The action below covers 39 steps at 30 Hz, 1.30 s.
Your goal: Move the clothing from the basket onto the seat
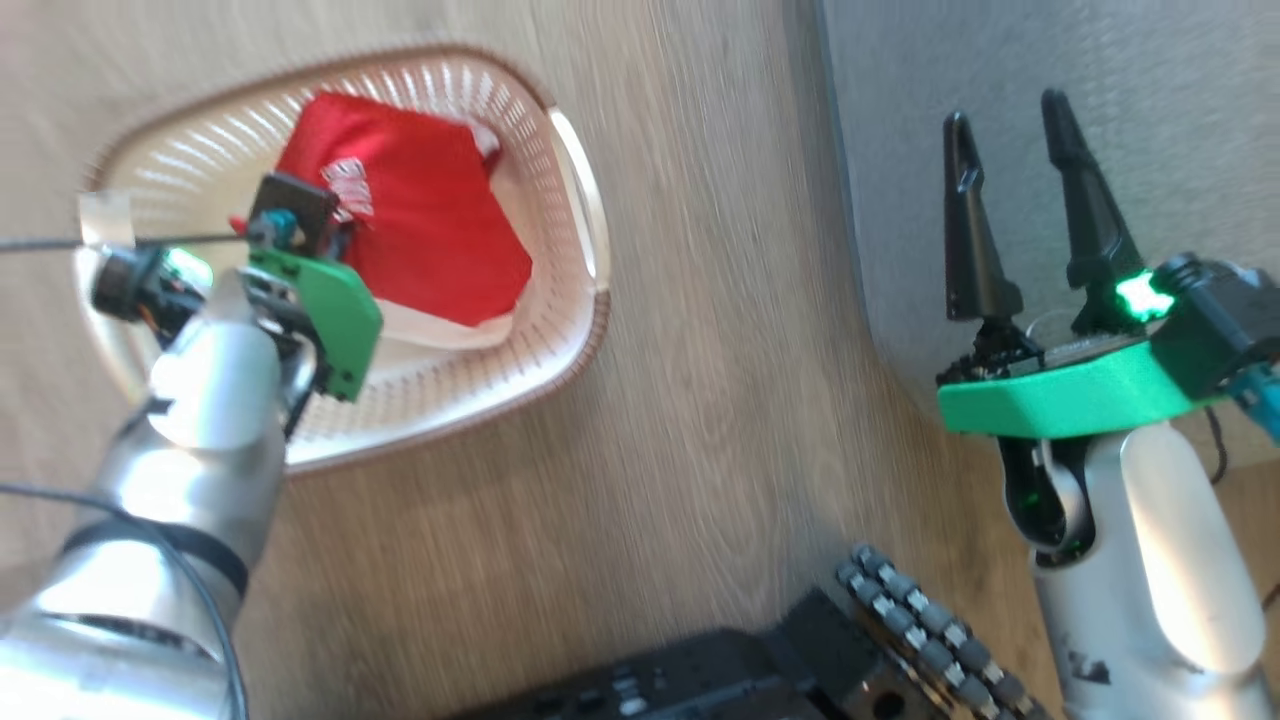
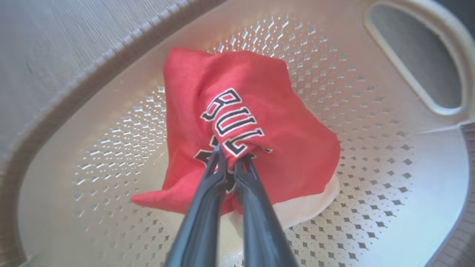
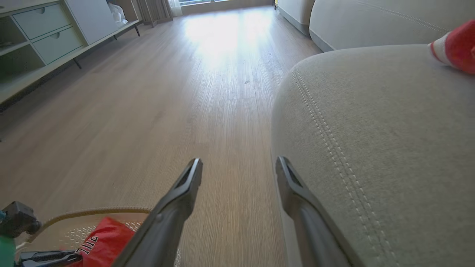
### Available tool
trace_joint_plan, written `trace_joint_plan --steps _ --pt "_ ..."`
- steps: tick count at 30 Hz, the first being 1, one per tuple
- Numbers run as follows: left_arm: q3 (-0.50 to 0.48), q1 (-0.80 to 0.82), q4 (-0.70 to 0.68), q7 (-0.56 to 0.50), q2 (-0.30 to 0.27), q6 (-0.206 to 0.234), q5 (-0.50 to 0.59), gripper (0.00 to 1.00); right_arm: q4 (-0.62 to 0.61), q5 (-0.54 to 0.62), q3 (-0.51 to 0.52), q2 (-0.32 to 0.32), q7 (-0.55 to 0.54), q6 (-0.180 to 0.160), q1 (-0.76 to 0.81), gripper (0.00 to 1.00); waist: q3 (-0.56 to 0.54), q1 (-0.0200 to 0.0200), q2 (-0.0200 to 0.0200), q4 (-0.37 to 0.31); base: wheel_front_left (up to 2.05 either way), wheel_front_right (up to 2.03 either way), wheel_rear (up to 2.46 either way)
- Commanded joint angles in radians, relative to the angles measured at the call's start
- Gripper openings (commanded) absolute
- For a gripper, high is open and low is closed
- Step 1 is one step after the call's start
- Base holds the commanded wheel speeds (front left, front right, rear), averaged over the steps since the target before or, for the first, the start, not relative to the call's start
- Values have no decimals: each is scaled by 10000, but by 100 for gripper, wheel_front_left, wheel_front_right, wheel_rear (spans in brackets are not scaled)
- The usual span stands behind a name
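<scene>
The red "BULLS" jersey is bunched up inside the cream basket, with white trim showing beneath it. My left gripper is shut, pinching a fold of the jersey just below the lettering. From the head view the same jersey lies in the basket under my left gripper. My right gripper is open and holds nothing at the edge of the grey seat. In the right wrist view the right gripper points along the floor beside the seat. A second red garment with white trim lies on the seat.
The basket stands on a wooden floor left of the seat. My dark base with its rollers is at the bottom. A pale drawer cabinet lines the far left, and another grey cushion sits beyond the seat.
</scene>
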<state>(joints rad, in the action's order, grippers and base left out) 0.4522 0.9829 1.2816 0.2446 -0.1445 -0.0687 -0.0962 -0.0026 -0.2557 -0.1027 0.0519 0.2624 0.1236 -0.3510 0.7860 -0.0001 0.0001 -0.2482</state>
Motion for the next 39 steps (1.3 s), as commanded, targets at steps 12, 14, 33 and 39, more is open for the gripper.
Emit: trace_joint_plan --steps 12,14,33,39 --pt "-1406 -2645 -3887 170 15 -197 -950 0 700 408 -160 -16 -6 71 1114 100 -3789 1 -1 1114 0 0 0" --pt "-1679 -3035 -4418 170 31 -196 -991 0 826 411 -206 -16 -6 71 1195 100 -4191 1 -1 1165 0 0 0" --pt "-4392 -5395 -9730 171 820 -386 -903 0 1444 280 -99 -16 -6 71 2013 100 -6595 1 -1 1685 0 0 0" --pt "-4543 -5755 -11542 171 932 -442 -936 0 1532 189 -143 -16 -6 71 2271 100 -7063 1 -1 1794 0 0 0"
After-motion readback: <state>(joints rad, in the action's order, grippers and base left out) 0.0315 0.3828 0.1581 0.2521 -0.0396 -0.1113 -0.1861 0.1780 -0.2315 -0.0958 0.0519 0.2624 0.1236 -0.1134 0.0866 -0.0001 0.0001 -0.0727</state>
